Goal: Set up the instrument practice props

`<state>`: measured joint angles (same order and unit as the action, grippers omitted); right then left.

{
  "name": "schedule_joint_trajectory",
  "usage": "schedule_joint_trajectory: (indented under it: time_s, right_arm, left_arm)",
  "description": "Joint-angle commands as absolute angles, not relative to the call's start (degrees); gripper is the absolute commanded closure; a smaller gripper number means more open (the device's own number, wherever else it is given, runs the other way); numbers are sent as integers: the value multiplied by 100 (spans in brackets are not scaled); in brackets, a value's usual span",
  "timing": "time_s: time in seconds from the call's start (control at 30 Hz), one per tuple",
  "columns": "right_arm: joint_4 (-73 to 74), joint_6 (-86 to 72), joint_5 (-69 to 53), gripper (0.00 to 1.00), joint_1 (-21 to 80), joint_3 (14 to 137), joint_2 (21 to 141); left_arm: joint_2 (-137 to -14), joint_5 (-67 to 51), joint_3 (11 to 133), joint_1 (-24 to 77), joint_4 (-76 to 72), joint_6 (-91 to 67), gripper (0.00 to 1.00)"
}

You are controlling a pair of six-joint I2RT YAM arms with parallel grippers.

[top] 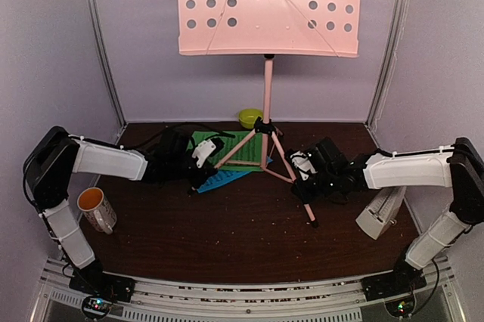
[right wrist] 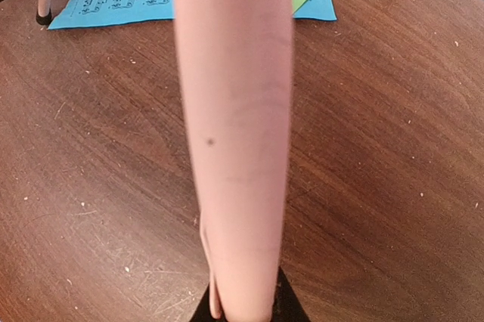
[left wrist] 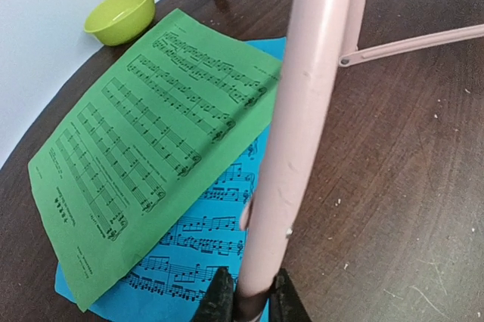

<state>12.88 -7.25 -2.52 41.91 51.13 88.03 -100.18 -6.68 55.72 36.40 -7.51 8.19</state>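
We see the pink music stand (top: 257, 35) standing upright at the middle back of the counter (top: 227, 239). Its perforated desk is raised high on a thin pole and its three legs are spread. The green sheet (left wrist: 144, 148) lies flat under the tripod, partly overlapping the blue sheet (left wrist: 204, 254) beneath it. The pale metronome (top: 382, 216) sits at the right edge of the counter, well apart from the stand.

Both arms reach inward from the sides, forearms low and nearly level above the counter. The left gripper (left wrist: 246, 299) is closed narrowly around the stand's left leg. The right gripper (right wrist: 240, 303) is clamped the same way on the near right leg. A white mug (top: 97, 208) stands near left, and a lime bowl (top: 250, 118) sits behind the stand.
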Motion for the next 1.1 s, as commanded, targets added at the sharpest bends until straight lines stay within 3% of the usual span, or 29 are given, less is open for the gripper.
schedule_joint_trajectory:
  time_s: [0.0, 0.07, 0.13, 0.3, 0.5, 0.67, 1.07]
  right_arm:
    - [1364, -940, -104, 100, 4026, 5227, 9019]
    - [1298, -902, -193, 100, 4030, 5162, 9011]
    - [1229, -866, -301, 100, 4027, 5101, 8996]
    - [1241, -704, -454, 100, 4030, 5073, 8948]
    - [1420, -598, -467, 100, 4034, 5201, 8899]
    - [1449, -570, -479, 100, 4034, 5192, 8804]
    - [1602, -602, -499, 78, 4034, 5366, 8558]
  left_arm:
    - [-9717, 123, 5559, 3361, -561, -386, 77]
    - [-9444, 197, 5317, 3364, -813, -655, 56]
    - [-9190, 214, 5030, 3353, -1087, -986, 43]
    - [-8979, 261, 4819, 3177, -1105, -1756, 28]
    - [-9200, -499, 4581, 2461, -1678, -2884, 24]
    - [-9632, -931, 4669, 1996, -2157, -3400, 28]
    - [-10838, -1612, 5034, 1714, -3294, -4401, 37]
